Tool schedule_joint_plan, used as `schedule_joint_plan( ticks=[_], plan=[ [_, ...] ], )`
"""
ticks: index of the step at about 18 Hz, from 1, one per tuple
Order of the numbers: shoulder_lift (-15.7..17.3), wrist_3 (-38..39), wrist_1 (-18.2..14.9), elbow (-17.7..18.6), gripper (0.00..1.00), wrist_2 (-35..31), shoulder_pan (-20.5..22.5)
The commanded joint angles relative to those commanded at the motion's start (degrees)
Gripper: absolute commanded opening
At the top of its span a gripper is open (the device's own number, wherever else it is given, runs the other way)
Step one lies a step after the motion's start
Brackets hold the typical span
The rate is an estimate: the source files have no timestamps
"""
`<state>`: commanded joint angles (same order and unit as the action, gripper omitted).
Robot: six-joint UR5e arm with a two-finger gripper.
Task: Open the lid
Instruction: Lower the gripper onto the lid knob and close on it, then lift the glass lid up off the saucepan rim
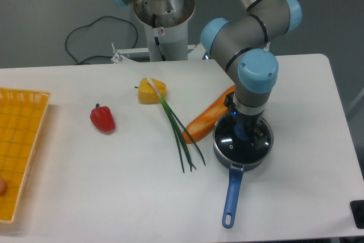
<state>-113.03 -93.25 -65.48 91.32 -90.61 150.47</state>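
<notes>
The lid [232, 140], a clear glass disc with a thin metal rim, lies on the dark saucepan [267, 146] at the right of the table. Its blue knob [242, 133] shows in the middle. My gripper [245, 132] points straight down onto the lid, with its dark fingers [255, 135] on either side of the knob. The wrist hides most of the fingers, so I cannot tell whether they are pressed on the knob. The saucepan's long blue handle [232, 196] points toward the table's front edge.
An orange-brown bread loaf lies against the pan's left side. Green spring onion stalks [181, 135], a yellow pepper [152, 91] and a red pepper [103, 118] lie further left. A yellow basket [20, 140] stands at the left edge.
</notes>
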Motion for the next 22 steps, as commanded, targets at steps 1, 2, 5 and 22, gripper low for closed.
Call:
schedule_joint_plan(
  ticks=[1,2,5,22],
  plan=[
    [0.0,0.0,0.0,0.0,1.00,0.0,0.0],
    [0.0,0.0,-0.1,0.0,1.00,0.0,0.0],
    [0.0,0.0,-0.1,0.0,1.00,0.1,0.5],
    [-0.4,0.4,-0.3,0.2,0.66,0.0,1.2]
  ],
)
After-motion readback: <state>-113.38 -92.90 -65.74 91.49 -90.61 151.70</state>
